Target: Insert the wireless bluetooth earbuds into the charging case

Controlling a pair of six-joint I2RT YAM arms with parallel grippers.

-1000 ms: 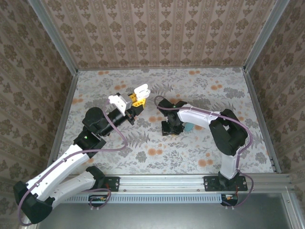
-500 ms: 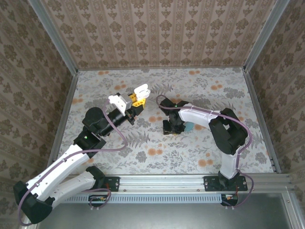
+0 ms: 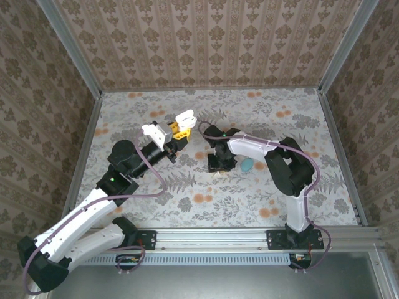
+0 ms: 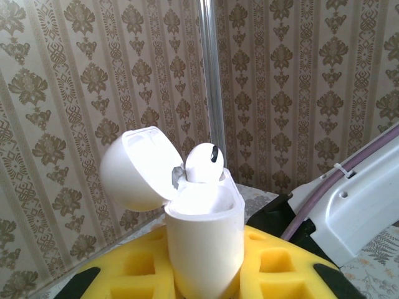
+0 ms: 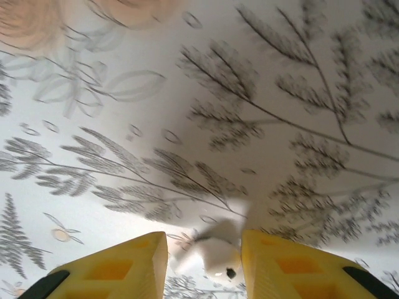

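- Your table is hemmed in by a metal rail on the left, another on the right, the base beam nearest you, and the wallpapered back wall at the rear.
- Both wrists work mid-table. You have open floral surface behind them towards the back wall, and more to the right of your right arm.
- Your left gripper is clamped on the white charging case, held upright above the table. Its lid is tipped back to the left.
- One white earbud sits in the case mouth, standing proud of the rim.
- Your right gripper points down at the table, its yellow jaws partly closed on a second, loose earbud. That view is blurred.
- A teal pebble-shaped item lies on the table just beside the right forearm.
- Compared with a second ago, your right gripper has swung left, closer to the case, and the teal item is now uncovered. Your left arm and the case have not shifted.
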